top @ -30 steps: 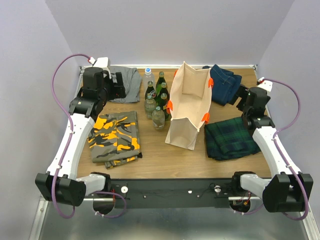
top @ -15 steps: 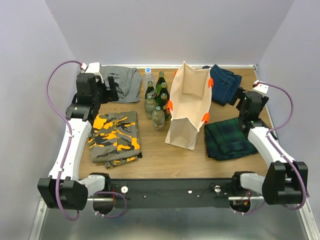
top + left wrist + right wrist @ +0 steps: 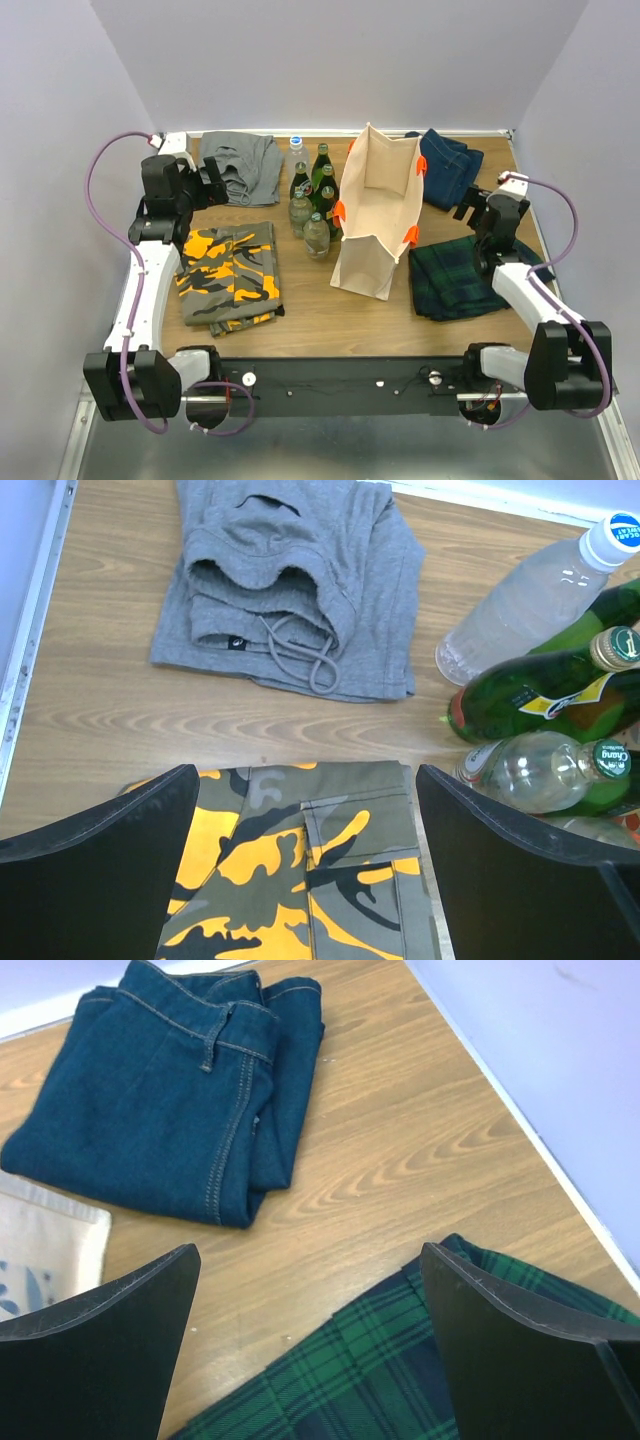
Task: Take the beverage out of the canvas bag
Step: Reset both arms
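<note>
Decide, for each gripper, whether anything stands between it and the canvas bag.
Left gripper: yes, the cluster of bottles stands upright between it and the canvas bag. Right gripper: nothing upright; only the folded jeans and the green plaid cloth lie flat beside that path.

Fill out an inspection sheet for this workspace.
Surface: wooden table, no spills seen.
Job's things: bag upright, mouth open, no beverage visible inside; bottles clustered beside it, left-arm side.
Clutter: grey garment, camo trousers, jeans, plaid cloth, all folded.
Grippers: left gripper open, empty, over camo trousers' edge; right gripper open, empty, over plaid cloth's edge.
Cables: left cable and right cable, purple, loop off the wrists, clear of bottles.
Surroundings: lavender walls; metal base in front.
</note>
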Controlling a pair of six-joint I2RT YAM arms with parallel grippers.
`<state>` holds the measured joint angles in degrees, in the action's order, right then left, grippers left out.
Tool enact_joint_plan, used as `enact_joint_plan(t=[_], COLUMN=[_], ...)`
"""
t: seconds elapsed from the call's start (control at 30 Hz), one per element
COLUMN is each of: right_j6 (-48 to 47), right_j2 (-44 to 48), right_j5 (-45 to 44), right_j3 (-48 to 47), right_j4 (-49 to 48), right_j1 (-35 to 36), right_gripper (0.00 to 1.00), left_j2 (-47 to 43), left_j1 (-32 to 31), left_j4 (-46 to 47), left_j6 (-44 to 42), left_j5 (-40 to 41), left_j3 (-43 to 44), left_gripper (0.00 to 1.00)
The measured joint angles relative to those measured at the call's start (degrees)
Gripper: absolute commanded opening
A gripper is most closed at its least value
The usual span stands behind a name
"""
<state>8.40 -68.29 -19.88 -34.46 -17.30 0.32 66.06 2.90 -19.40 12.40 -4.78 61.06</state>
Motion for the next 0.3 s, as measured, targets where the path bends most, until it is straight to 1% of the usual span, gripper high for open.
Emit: enact_joint_plan(t=[0.13,0.3], right_j6=[-2.29,-2.91], right_j2=[0.44,-0.07], right_j5=[0.02,-0.02], right_j3=[0.96,0.9], right_j4=[-0.87,-0.94], right_j1=[0.0,0.0], right_gripper=[1.0,1.0], left_j2=[-0.2,-0.2], left_j1=[0.09,0.11], left_j4=[1.14,1.68], left_j6=[0.02,0.04], left_j5=[-0.46,-0.74], left_j3=[-0.79,-1.07], left_gripper=[0.99,0.99])
